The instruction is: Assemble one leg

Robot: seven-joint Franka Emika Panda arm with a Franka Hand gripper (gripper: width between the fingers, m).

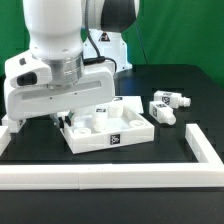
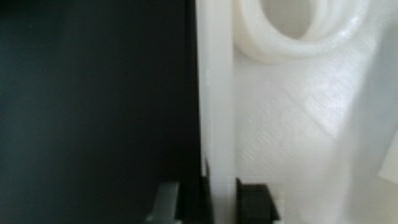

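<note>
Wrist view — gripper snug on tabletop edge

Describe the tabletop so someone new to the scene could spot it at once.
On the black table, look just below the big white arm. The tabletop is the wide, flat white square with round sockets in its face and a tag on its near edge; the legs on the exterior view's right are small stubby posts.

Ext. view: arm hides most of the jaws and the tabletop's part on the exterior view's left. Tags on legs too small to read. Wrist view: all blurred. Socket and fingertips cut by pic edges. Jaws pinch the tabletop wall.
</note>
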